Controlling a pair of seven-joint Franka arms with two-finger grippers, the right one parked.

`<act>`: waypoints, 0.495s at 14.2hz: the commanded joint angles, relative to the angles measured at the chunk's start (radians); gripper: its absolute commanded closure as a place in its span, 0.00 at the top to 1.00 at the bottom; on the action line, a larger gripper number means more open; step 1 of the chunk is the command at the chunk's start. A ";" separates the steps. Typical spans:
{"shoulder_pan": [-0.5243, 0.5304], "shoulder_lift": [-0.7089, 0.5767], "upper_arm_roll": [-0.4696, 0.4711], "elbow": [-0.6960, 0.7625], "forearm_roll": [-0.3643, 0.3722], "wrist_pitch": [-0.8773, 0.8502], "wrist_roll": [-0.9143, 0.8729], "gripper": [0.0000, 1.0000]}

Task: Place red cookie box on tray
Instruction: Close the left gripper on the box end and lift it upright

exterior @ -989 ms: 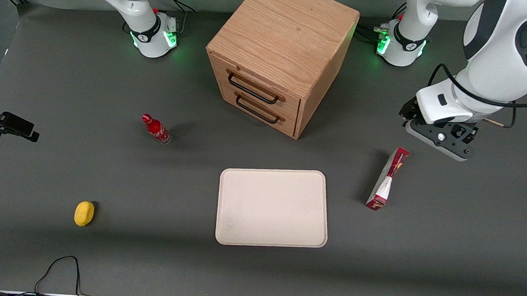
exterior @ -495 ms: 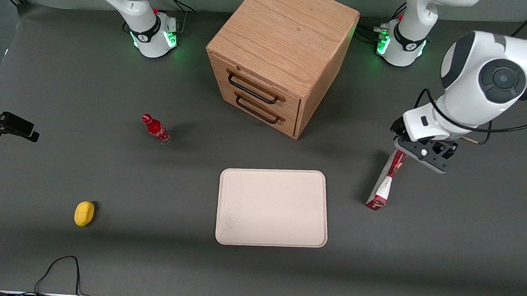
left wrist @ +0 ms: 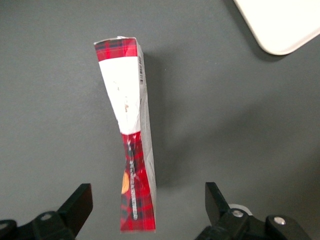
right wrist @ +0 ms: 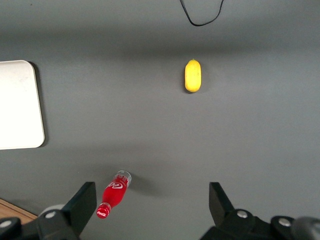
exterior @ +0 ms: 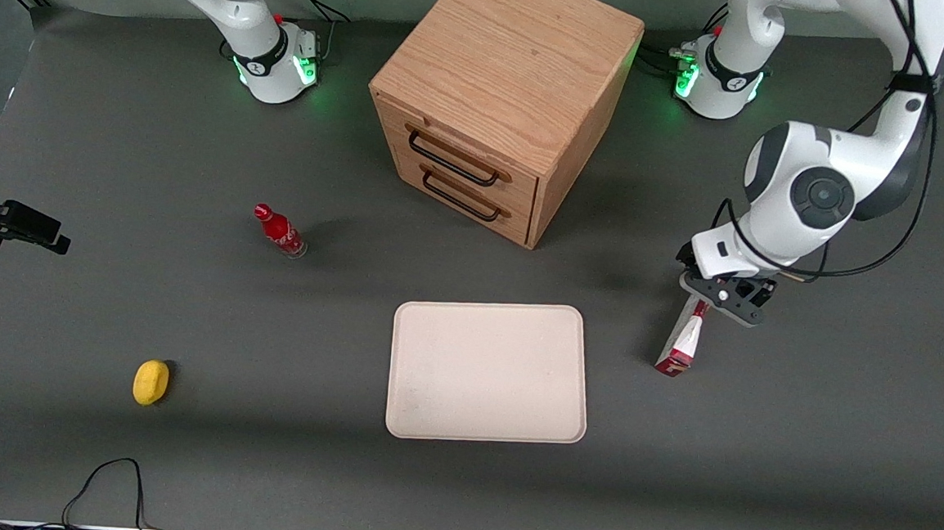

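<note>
Well, gripper [exterior: 711, 306] spread wide over red cookie box [exterior: 683, 339] | slim tartan cardboard (white patch) | smooth cream tray [exterior: 488, 372] nearby

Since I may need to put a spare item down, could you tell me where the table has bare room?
The tray holds nothing. Bare table lies between the lemon and the tray, and between the red bottle and the drawer cabinet. It is crowded at the working arm's end, where the open gripper hangs over the red cookie box.

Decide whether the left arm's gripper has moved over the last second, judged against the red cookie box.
Yes. The gripper, fingers open, has moved almost straight down, and is now above the red cookie box, which stayed put beside the tray.
</note>
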 commanded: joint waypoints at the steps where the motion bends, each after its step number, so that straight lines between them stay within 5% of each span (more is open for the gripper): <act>1: 0.003 0.075 0.003 0.000 0.011 0.080 0.011 1.00; 7: 0.022 0.148 0.003 0.004 0.013 0.193 0.014 1.00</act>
